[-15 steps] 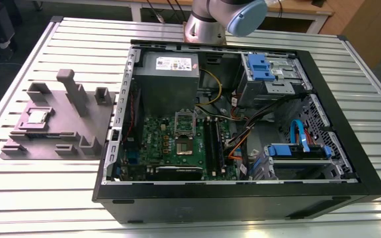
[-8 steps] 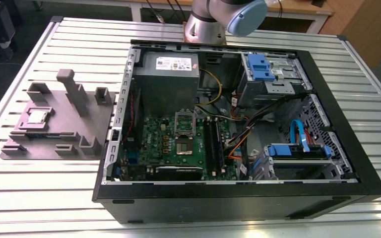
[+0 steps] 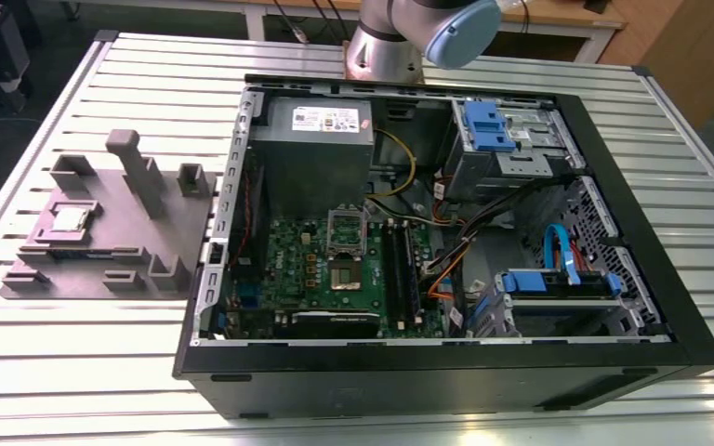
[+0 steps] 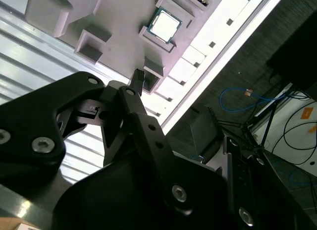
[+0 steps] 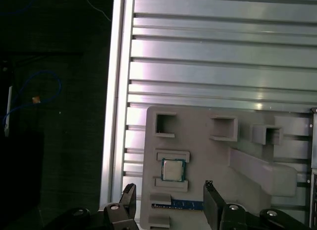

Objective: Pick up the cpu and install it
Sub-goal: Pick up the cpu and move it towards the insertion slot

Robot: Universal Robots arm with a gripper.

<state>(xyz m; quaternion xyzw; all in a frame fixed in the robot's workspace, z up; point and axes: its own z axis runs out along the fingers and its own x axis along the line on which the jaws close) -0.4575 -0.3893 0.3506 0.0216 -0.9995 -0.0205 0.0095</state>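
The cpu [image 3: 72, 219] is a small silvery square chip lying flat in a recess of a grey holder block [image 3: 146, 232] on the slatted table, at the exterior view's left of the computer case. Both wrist views look down on the cpu [image 5: 173, 170] [image 4: 165, 25] from well above. My gripper [image 5: 169, 199] is open, its two dark fingers [image 5: 211, 202] spread wide with nothing between them. One fingertip [image 4: 138, 77] shows in the second wrist view. The motherboard's socket [image 3: 345, 271] lies inside the case.
The open black computer case [image 3: 630, 307] holds a grey power supply [image 3: 313, 139], blue drive brackets [image 3: 487, 125] and cables. The holder block has upright posts [image 3: 124, 153] and a blue-edged strip [image 5: 179, 206] near the cpu. The table edge [image 5: 116, 91] borders a dark floor.
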